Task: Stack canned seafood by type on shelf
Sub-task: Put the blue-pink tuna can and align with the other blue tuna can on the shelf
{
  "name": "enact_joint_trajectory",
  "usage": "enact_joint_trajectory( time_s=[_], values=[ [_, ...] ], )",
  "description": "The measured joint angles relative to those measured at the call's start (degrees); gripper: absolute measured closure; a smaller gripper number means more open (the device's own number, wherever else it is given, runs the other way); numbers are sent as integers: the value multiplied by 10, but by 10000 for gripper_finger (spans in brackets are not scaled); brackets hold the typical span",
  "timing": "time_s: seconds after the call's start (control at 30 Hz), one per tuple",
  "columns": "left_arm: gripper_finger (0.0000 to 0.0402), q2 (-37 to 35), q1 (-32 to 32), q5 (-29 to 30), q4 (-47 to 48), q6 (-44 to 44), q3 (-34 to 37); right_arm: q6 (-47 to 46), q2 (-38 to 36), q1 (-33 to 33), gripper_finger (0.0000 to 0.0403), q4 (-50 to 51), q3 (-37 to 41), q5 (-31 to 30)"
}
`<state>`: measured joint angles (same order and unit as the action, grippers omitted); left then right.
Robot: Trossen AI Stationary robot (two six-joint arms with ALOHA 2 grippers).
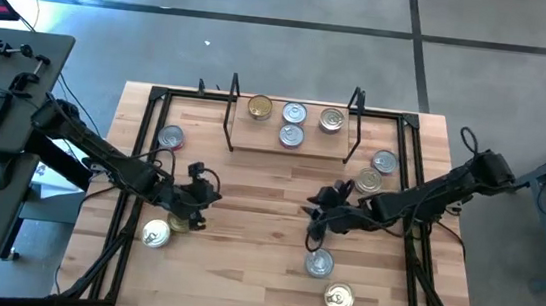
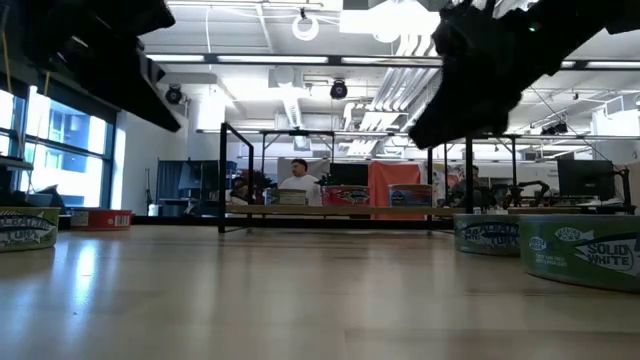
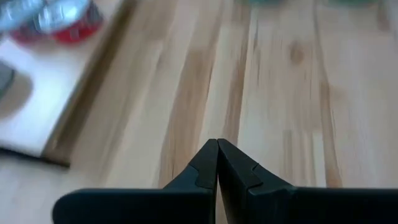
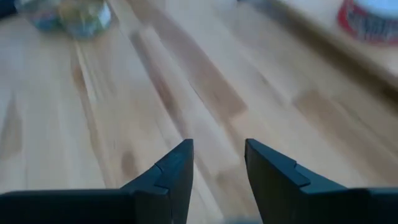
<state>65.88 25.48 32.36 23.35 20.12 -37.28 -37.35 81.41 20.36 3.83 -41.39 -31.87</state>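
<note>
Worktop (image 1: 248, 201): light wooden boards, ringed by a large black frame.
Shelf (image 1: 254, 143): small rack of thin black rods over a pale board, at the far middle of the worktop.
Tins on shelf: four in all; gold-lidded tin (image 1: 259, 107) at the left, silver tin (image 1: 294, 113) beside it, another silver tin (image 1: 291, 135) just in front of that, silver tin (image 1: 331, 120) at the right.
Tins off shelf, right side: silver tin (image 1: 384, 163) and gold tin (image 1: 370, 181) close together just outside the shelf's right end; silver tin (image 1: 319, 264) and gold tin (image 1: 338, 298) near the front edge.
Tins off shelf, left side: red-sided tin (image 1: 171, 139) near the shelf's left end; pale-lidded tin (image 1: 155, 233) toward the front left, with a further gold tin (image 1: 179, 224) partly hidden under the left arm.
Left gripper (image 1: 200, 204): well above bare wood left of centre, jaws pressed fully together, nothing between them; fingers (image 3: 205, 171) meeting in a single seam in the left wrist view.
Right gripper (image 1: 314, 222): over bare wood right of centre, just behind the front silver tin, jaws partly apart with only worktop showing in the gap, nothing held; fingers (image 4: 177, 168) clear of any tin.
Low view: green-labelled tins at both edges of the worktop; a person seated in the room behind the shelf.
</note>
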Motion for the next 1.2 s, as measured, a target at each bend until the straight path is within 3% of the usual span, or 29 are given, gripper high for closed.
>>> enact_joint_trajectory(
  time_s=[0.17,0.27,0.5,0.77,0.87,1.03,1.2],
  values=[
    [401,-5,-15,2,251,162,-79,57,58,3,266,-152,0,-31],
    [401,-5,-39,6,330,218,-91,95,100,3,266,-233,0,-31],
    [401,-4,-113,54,355,334,-41,149,205,3,266,-363,0,-61],
    [358,-4,-136,-69,367,361,-2,207,216,6,266,-370,-2,-50],
    [337,-4,-106,-152,367,357,-27,229,213,5,266,-376,-2,-48],
    [334,-5,-9,-223,369,375,-69,224,213,-2,266,-387,-2,-48],
    [347,-5,114,-305,367,515,-76,224,212,-1,266,-387,-2,-47]
  ],
)
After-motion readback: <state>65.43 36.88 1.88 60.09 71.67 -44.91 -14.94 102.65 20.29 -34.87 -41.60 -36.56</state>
